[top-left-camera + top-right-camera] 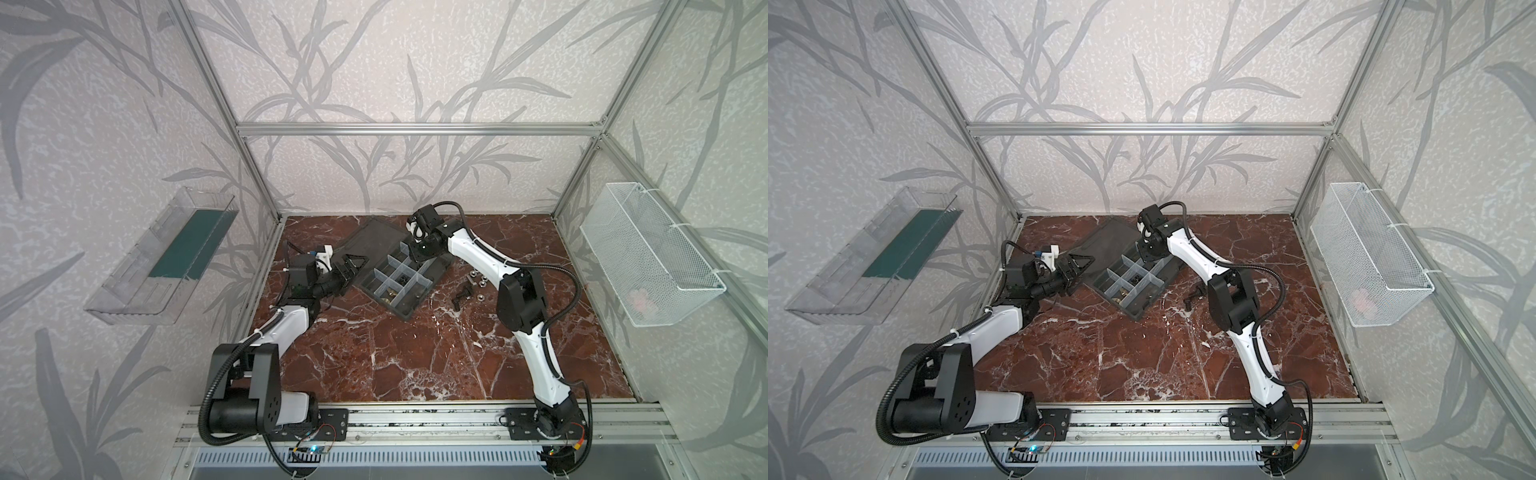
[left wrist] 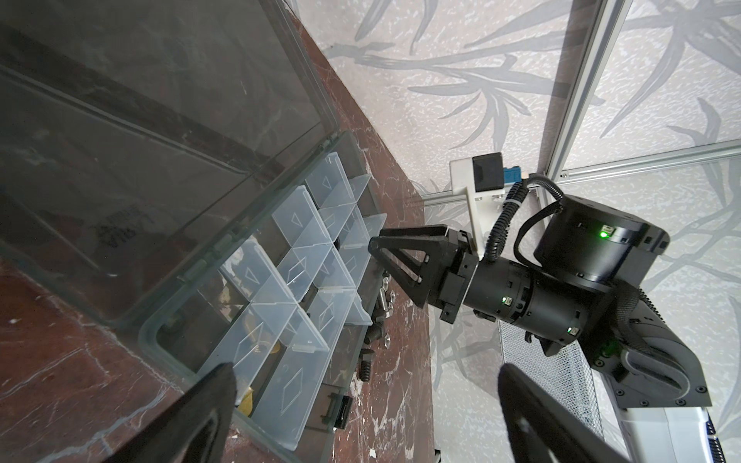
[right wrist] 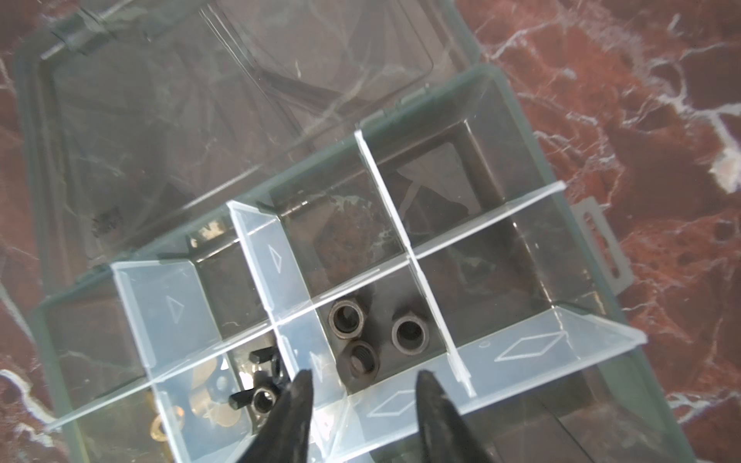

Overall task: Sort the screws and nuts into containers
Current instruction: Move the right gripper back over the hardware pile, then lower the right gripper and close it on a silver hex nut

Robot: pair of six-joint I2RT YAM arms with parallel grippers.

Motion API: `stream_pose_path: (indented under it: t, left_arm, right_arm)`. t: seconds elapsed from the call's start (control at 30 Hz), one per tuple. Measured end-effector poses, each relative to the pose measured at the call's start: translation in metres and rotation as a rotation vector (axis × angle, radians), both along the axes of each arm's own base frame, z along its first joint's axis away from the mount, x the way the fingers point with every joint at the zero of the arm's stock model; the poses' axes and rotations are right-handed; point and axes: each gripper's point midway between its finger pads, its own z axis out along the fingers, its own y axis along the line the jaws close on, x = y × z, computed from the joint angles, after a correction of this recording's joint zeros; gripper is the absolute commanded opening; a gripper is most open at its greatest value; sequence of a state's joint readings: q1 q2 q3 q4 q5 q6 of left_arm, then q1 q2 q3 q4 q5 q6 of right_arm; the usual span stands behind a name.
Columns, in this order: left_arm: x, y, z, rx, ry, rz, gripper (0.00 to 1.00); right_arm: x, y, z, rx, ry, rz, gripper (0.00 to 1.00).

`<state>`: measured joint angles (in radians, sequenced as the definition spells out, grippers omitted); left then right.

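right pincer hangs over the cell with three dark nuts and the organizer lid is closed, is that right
No: the organizer lid is open, folded back flat, as the right wrist view shows. The right pincer does hang over the cell with three dark nuts.

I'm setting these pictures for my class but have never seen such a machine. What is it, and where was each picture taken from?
Two robot arms with pincer grippers work over a marble-patterned table. Two pictures look down from overhead; two come from cameras on the wrists. An open divided box lies there, loose screws and nuts beside it. The right gripper hangs over a cell holding three dark nuts, jaws apart and empty. The left gripper is open beside the box, holding nothing.
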<state>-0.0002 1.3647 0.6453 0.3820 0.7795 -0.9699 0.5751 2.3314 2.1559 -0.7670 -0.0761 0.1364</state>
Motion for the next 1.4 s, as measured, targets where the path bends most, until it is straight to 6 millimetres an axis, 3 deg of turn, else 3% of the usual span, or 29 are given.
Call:
stream_pose_path:
  t: [0.23, 0.33, 0.53, 0.63, 0.8, 0.9, 1.0, 1.4]
  left_arm:
    - [0.000, 0.000, 0.000, 0.000, -0.001, 0.000, 0.99]
    - [0.000, 0.000, 0.000, 0.002, -0.001, -0.001, 0.99]
    - [-0.001, 0.000, -0.003, 0.013, 0.002, -0.004, 0.99]
    - [-0.001, 0.000, -0.003, 0.018, -0.002, -0.005, 0.99]
    - [-0.002, 0.000, -0.006, 0.031, 0.007, -0.010, 1.00]
    - [-0.002, 0.000, -0.006, 0.035, 0.007, -0.012, 0.99]
    - [-0.002, 0.000, -0.006, 0.037, 0.005, -0.013, 1.00]
    - [-0.003, 0.000, -0.007, 0.037, 0.011, -0.014, 0.99]
  right_arm:
    - [-0.004, -0.012, 0.012, -0.050, -0.006, -0.011, 0.49]
    - [-0.021, -0.030, 0.013, -0.097, 0.016, -0.032, 0.49]
    - [-0.070, -0.089, 0.029, -0.141, 0.053, -0.133, 0.51]
    - [-0.091, -0.131, 0.029, -0.142, 0.087, -0.226, 0.52]
    - [-0.122, -0.201, -0.004, -0.155, 0.211, -0.408, 0.52]
    - [-0.140, -0.224, -0.028, -0.163, 0.289, -0.477, 0.53]
    - [-0.146, -0.228, -0.038, -0.156, 0.323, -0.499, 0.53]
    - [-0.131, -0.218, -0.084, -0.145, 0.390, -0.504, 0.53]
